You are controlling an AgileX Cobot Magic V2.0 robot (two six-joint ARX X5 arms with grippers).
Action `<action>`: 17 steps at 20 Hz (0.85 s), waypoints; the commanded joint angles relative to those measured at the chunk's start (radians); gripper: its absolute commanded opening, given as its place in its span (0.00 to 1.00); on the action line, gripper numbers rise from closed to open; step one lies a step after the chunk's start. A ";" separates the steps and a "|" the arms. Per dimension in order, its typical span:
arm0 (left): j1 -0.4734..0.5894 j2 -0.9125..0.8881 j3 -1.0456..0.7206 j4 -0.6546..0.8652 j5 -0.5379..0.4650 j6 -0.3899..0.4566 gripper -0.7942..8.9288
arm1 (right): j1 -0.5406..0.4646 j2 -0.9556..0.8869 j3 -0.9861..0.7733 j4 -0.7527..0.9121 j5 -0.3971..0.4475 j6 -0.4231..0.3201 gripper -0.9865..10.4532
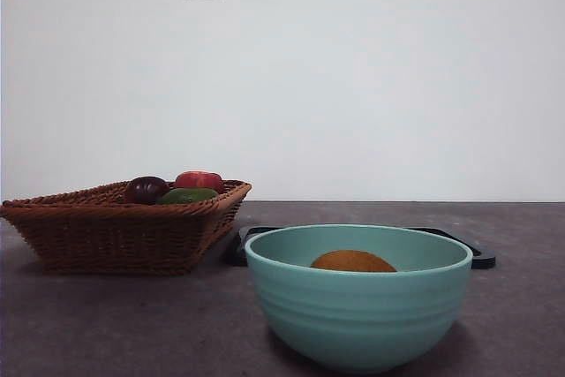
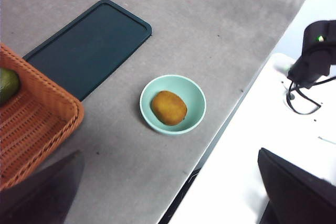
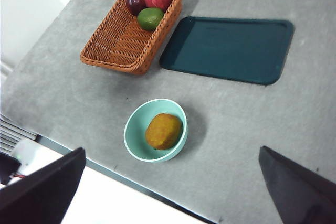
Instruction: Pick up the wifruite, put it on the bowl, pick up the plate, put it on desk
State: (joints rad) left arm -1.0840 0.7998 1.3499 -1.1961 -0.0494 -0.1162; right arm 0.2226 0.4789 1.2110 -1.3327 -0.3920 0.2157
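The orange-brown wifruite lies inside the teal bowl, which stands near the front of the desk. Behind the bowl, a flat dark rectangular plate rests on the desk. From above, the wifruite fills the middle of the bowl, and the plate lies bare beside the basket. My left gripper and right gripper both hang high over the desk, open and holding nothing. Neither arm shows in the front view.
A brown wicker basket at the left holds a dark purple fruit, a red apple and a green fruit. The desk's front edge runs close to the bowl.
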 commanded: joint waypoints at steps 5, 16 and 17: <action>-0.010 -0.313 -0.166 0.014 -0.006 -0.068 0.63 | 0.003 0.059 0.018 -0.030 -0.027 0.043 0.57; -0.010 -0.488 -0.194 0.014 -0.025 -0.127 0.63 | 0.020 0.346 0.018 -0.030 -0.051 -0.014 0.57; -0.010 -0.488 -0.194 0.014 -0.025 -0.129 0.63 | 0.035 0.372 0.018 -0.029 -0.043 -0.021 0.57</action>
State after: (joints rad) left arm -1.0840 0.3126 1.1450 -1.1934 -0.0731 -0.2459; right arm 0.2531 0.8490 1.2110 -1.3334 -0.4339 0.2157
